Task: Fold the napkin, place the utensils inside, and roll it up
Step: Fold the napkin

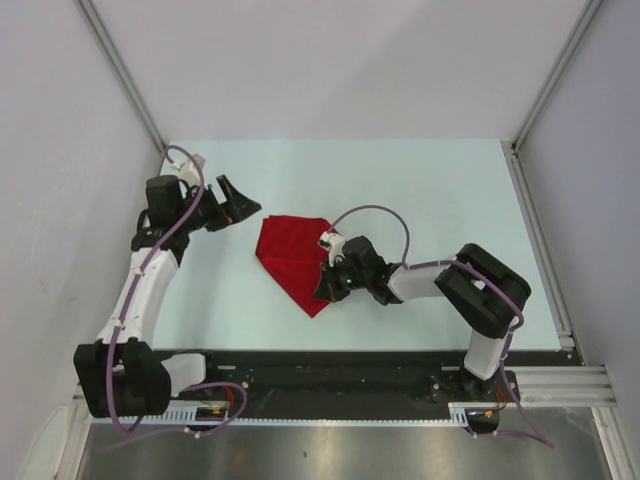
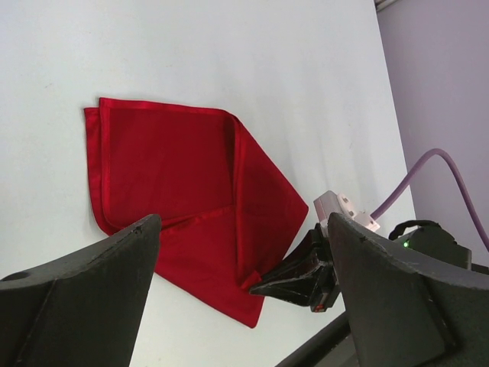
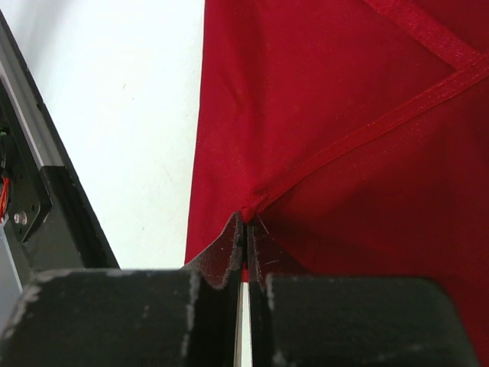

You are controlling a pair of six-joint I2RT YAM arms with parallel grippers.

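Folded napkin [image 1: 290, 256] lies mid bench [image 1: 430, 200]
The right gripper [image 3: 244, 229] pinches its folded corner; the left gripper [image 1: 238, 203] gapes wide near the left edge

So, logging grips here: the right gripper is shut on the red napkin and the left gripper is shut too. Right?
No: the left gripper is open, jaws wide apart, as the left wrist view shows. The right gripper is shut on the red napkin.

I count two entries. Table [image 1: 430, 190]: pale green top, walled on three sides. Napkin [image 1: 290, 255]: red cloth, folded into overlapping layers with hemmed edges showing, lying flat near the table's middle.
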